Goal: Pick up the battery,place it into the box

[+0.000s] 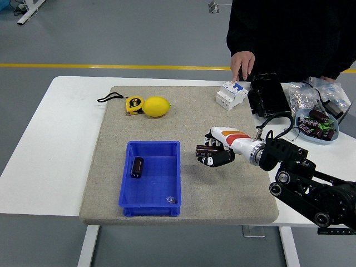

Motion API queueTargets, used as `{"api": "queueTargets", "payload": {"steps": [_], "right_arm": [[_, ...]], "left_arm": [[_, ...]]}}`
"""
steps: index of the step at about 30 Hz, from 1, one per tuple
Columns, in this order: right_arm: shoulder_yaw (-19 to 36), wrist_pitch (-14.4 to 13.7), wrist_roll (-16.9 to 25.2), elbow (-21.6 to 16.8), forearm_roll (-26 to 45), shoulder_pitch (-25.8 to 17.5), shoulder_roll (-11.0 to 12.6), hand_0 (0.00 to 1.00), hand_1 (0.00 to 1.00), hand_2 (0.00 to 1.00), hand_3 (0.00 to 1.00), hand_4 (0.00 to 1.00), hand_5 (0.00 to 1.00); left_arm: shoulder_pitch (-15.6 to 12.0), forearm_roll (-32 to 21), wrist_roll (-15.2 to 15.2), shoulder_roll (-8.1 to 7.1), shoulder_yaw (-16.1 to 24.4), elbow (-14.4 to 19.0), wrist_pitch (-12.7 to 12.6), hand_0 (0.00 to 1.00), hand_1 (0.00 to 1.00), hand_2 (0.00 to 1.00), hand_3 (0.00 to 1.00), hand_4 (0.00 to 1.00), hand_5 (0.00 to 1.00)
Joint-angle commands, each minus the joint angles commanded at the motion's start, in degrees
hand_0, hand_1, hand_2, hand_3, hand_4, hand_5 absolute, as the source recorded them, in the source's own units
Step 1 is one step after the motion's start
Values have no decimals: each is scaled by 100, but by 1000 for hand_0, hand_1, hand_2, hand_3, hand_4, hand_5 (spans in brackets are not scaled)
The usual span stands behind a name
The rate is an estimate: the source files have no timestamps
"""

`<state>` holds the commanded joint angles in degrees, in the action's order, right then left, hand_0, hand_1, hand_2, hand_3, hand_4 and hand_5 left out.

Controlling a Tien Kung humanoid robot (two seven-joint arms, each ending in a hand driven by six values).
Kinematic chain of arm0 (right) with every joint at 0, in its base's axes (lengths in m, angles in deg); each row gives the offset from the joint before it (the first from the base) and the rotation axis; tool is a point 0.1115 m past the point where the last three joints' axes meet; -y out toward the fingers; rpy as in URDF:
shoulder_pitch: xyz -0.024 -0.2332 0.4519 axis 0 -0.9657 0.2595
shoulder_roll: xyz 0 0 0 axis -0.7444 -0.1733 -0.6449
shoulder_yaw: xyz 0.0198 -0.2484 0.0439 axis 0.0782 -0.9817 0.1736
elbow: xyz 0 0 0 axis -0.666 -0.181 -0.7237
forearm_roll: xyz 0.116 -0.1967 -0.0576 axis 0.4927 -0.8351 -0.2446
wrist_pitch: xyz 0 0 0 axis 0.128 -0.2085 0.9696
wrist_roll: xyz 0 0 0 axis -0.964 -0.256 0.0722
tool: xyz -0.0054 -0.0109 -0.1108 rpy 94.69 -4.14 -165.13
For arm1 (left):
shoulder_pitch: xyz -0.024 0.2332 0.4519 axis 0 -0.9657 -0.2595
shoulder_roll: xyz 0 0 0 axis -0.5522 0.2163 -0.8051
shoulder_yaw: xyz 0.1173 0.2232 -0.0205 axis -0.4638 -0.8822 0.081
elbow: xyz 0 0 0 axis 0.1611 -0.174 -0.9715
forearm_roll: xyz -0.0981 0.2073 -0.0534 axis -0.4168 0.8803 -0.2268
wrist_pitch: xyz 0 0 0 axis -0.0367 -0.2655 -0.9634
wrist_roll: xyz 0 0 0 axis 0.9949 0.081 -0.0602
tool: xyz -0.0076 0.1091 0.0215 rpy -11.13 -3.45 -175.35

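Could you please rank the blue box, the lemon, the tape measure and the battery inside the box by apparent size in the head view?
1. Box
2. Lemon
3. Tape measure, only slightly smaller than the lemon
4. Battery

Even, bright indoor light falls from overhead, diffuse enough that shadows stay soft: a faint one under the oval yellow lemon (pixel 156 106) and a small dark patch on the grey felt mat (pixel 183 119) beneath the robot's white-and-black right hand (pixel 214 154). The glossy white table (pixel 61 139) shows no harsh glare. Focus is sharp throughout, with slight softness towards the corners
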<state>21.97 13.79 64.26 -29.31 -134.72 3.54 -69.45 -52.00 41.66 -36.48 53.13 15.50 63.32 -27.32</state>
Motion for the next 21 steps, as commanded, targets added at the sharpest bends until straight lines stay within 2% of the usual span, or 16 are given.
{"api": "queueTargets", "payload": {"steps": [6, 13, 19, 21], "right_arm": [[-208, 52, -45, -77, 15, 294, -131, 2, 124, 237, 325, 759, 279], [-478, 107, -99, -120, 2, 677, -462, 2, 124, 237, 325, 759, 279], [-761, 227, -168, 9, -524, 982, -775, 2, 125, 240, 325, 757, 280], [-808, 358, -220, 30, -779, 1078, -858, 2, 125, 240, 325, 757, 280]], "left_arm": [[-9, 76, -10, -26, 52, 0, 4, 754, 703, 730, 624, 696, 606], [12, 130, -13, -47, 81, 0, 8, 754, 704, 729, 623, 696, 606], [32, 122, -10, -54, 80, 0, 5, 754, 703, 729, 624, 696, 606], [41, 116, -7, -57, 78, 0, 2, 754, 703, 729, 624, 696, 606]]}}
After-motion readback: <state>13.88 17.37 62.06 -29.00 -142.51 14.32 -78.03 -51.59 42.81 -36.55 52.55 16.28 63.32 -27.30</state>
